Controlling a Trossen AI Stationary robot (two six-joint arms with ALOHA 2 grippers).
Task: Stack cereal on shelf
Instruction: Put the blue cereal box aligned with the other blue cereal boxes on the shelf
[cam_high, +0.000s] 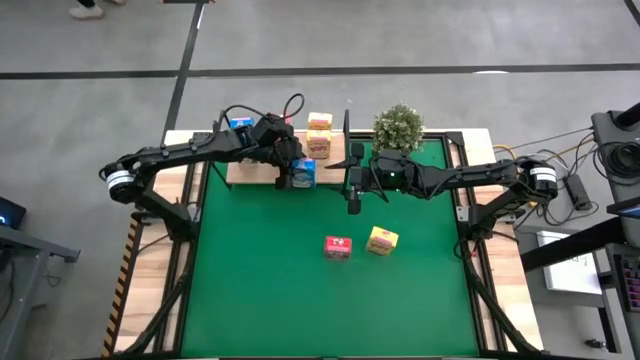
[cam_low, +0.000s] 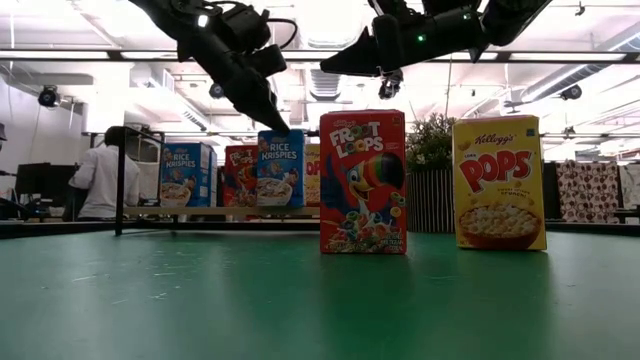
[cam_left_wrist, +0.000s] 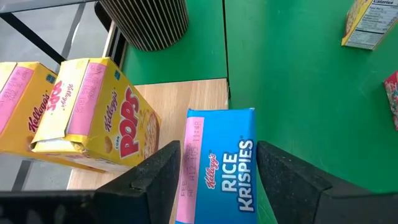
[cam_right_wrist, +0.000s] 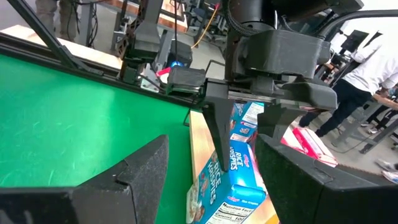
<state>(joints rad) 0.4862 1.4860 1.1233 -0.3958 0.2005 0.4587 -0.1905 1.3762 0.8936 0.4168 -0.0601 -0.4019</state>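
1. High view: the left gripper (cam_high: 304, 176) stands over a blue cereal box (cam_high: 306, 172) at the front edge of the wooden shelf (cam_high: 250, 172), near the back of the green worktop (cam_high: 260, 290).
2. Left wrist view: its jaws flank the blue box on both sides; whether they press it I cannot tell.
3. Yellow boxes (cam_left_wrist: 102, 118) rest on the shelf just beside the blue one.
4. The right gripper (cam_high: 353, 180) hovers near the plant (cam_high: 398, 127), jaws open and empty.
5. A red box (cam_high: 338, 247) and a yellow box (cam_high: 382, 241) stand upright mid-worktop, near each other.
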